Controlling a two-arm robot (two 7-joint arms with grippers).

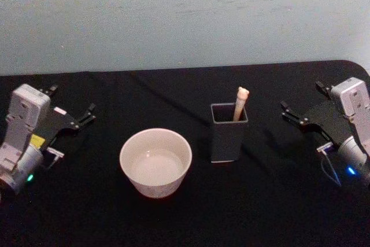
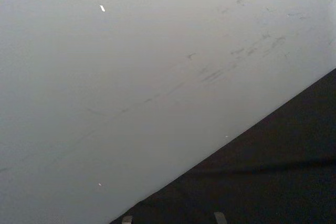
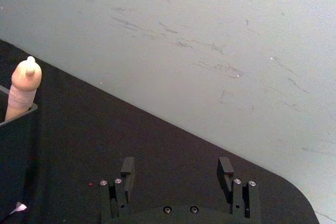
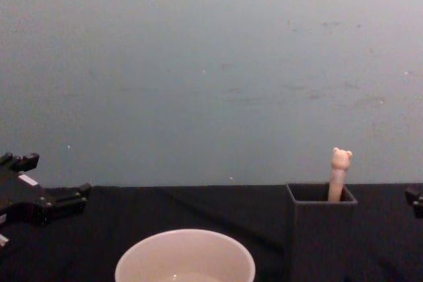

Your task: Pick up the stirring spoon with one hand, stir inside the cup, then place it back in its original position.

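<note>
Scene: A black-draped table sits before a pale, scuffed wall, with two vessels at its middle and an arm at each side.

Stirring spoon: The stirring spoon stands in the dark grey square holder. Its beige handle leans against the holder's far right corner and the tiny bear head rises above the rim. The bowl is hidden inside the holder. The chest view shows the bear head poking up over the holder's top edge.

Cup: The wide cream-white cup rests upright on the cloth to the left of the holder. It is near the holder but not touching it, and sits slightly closer to the robot.

Left gripper: The left gripper hovers low at the table's left side, well apart from the cup. Its dark fingers are spread wide and grasp nothing, pointing toward the far edge of the table.

Right gripper: The right gripper sits at the table's right side, apart from the holder. Its fingers are splayed and bare. Its own wrist view shows the two finger pads parted over black cloth, with the spoon's handle and the holder's corner off to one side.
</note>
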